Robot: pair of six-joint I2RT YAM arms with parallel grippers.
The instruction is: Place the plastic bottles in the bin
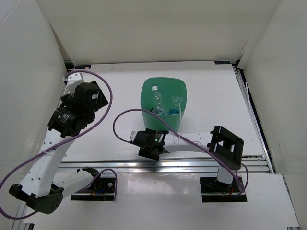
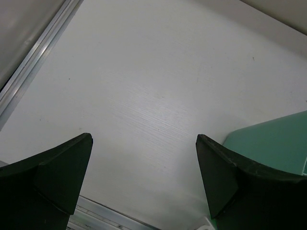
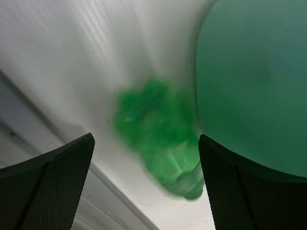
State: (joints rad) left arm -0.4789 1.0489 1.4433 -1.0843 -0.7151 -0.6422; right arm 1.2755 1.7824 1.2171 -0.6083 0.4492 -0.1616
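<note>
Green translucent plastic bottle (image 3: pixel 158 134), blurred, lies on the white table (image 1: pixel 216 96) just beside the tall green tapering plastic bin (image 1: pixel 145 103), under the right gripper (image 3: pixel 145 138), whose fingers stand wide apart around nothing. Clear plastic bottles (image 1: pixel 156 96) sit inside the bin. Left of the bin, the left gripper (image 2: pixel 144 136) gapes wide.
</note>
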